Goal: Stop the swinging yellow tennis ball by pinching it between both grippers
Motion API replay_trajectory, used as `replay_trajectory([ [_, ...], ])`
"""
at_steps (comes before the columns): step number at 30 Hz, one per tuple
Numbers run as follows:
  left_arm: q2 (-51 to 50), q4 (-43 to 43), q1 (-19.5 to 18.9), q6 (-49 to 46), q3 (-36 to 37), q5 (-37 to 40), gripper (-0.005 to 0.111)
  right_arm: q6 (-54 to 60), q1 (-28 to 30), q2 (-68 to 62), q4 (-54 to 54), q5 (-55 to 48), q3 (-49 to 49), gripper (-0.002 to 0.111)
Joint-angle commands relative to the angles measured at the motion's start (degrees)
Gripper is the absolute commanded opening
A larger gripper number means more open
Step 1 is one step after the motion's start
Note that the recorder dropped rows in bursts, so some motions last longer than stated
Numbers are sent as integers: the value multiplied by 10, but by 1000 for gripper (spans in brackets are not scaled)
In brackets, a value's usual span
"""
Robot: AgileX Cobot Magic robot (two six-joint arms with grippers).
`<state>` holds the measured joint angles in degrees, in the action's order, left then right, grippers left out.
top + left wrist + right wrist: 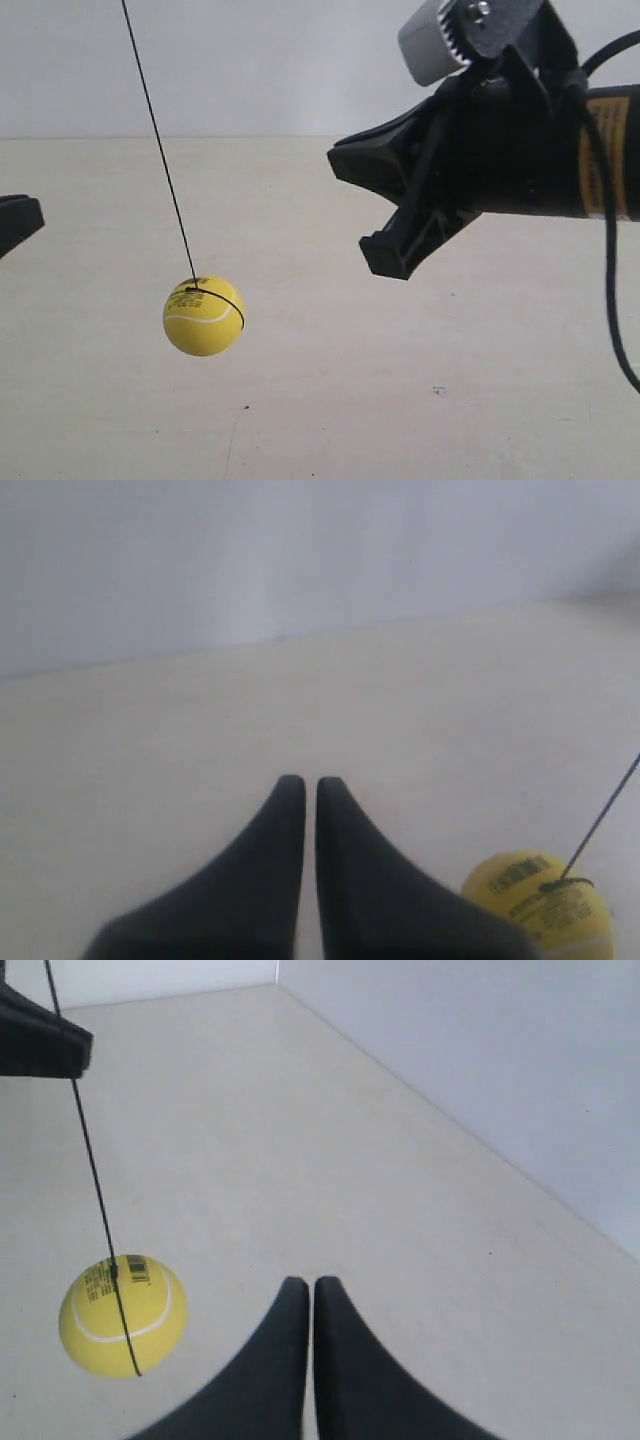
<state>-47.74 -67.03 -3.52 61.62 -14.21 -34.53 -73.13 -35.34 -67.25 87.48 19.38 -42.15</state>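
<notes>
yellow tennis ball (204,317) hangs on string (160,150) between the arms, touching neither; left gripper (301,782) and right gripper (303,1282) pressed nearly together, empty; ball off-axis from both tips, nearer arm unclear

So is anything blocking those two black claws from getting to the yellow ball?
Nothing visible does. Only open air lies between the yellow tennis ball and either the left gripper or the right gripper; its string runs upward, above the ball.
</notes>
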Motion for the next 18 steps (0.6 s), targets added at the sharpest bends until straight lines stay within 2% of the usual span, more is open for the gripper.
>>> replay_trajectory([
  [1, 128, 4, 1, 70, 25, 29, 5, -2, 0, 55, -19, -19, 26, 0],
  [9, 352, -13, 1, 170, 38, 48, 5, 0, 0, 157, -31, -21, 67, 0],
  [12, 416, -13, 1, 171, 38, 48, 5, 0, 0, 194, -33, -23, 77, 0],
  [15, 472, -13, 1, 173, 38, 48, 5, 0, 0, 230, -36, -23, 89, 0],
  [18, 477, -13, 1, 173, 37, 32, 5, 1, 0, 261, -40, -28, 101, 0],
])
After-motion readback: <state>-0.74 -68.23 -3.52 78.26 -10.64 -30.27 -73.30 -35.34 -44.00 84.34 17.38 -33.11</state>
